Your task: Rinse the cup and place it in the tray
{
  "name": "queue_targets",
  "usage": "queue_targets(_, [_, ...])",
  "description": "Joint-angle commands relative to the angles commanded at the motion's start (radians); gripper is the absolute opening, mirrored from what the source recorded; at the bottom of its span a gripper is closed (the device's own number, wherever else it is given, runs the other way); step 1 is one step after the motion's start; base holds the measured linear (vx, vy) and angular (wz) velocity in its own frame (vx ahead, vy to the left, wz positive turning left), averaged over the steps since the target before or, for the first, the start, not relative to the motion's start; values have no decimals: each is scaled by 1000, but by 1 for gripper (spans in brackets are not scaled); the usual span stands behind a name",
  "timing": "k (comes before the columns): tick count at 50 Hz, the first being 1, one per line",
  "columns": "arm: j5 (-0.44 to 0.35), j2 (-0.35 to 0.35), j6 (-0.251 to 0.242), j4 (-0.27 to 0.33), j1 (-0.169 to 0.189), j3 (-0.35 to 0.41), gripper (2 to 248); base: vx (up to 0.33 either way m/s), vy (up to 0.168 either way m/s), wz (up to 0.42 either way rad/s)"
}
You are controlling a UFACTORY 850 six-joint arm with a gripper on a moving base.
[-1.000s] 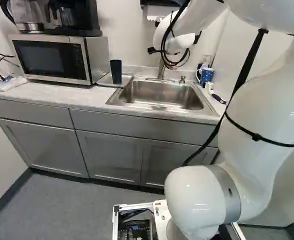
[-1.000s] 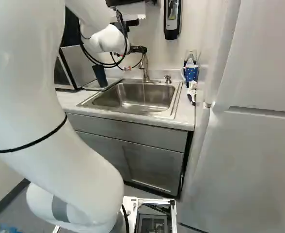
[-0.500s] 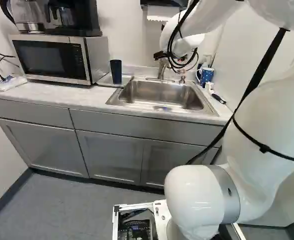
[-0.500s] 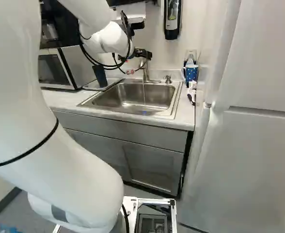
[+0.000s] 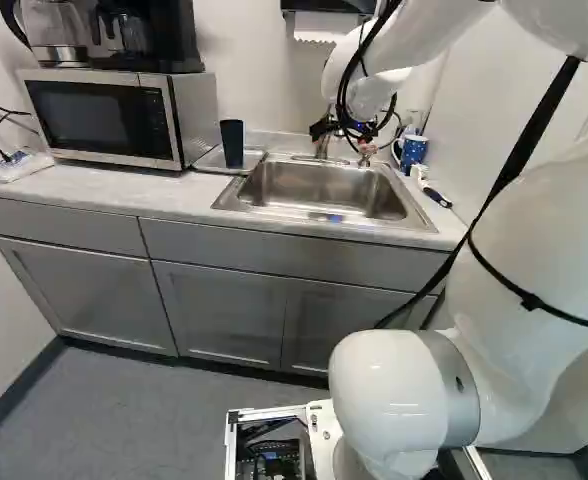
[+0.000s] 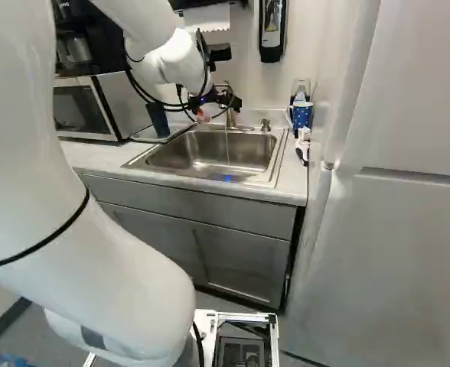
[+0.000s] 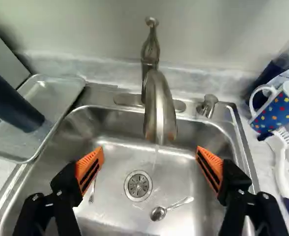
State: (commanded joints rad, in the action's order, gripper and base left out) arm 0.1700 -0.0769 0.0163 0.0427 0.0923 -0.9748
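The gripper [image 7: 149,151] gapes wide, holding nothing, by the running faucet [image 7: 159,110]. The cup [image 5: 232,144] stands in the tray [image 7: 63,93], upper left of the left base view. Probably tap next: line up squarely, nudge the handle [image 7: 150,49] gently.

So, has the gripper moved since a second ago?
Yes: in the right base view, the gripper now shows lower and slightly farther right against the faucet.

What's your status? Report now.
Gripper open, empty, over sink. Dark cup upright on tray. Faucet ahead, water running. Spoon in sink.
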Motion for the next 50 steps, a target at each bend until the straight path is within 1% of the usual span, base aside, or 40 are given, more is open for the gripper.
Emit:
queue_targets(24, [253,0,0,0,0,0,247,0,0,0])
queue_targets(39, [245,0,0,-1,0,0,247,0,0,0])
queue_targets(50, [157,0,0,-28,0,0,247,0,0,0])
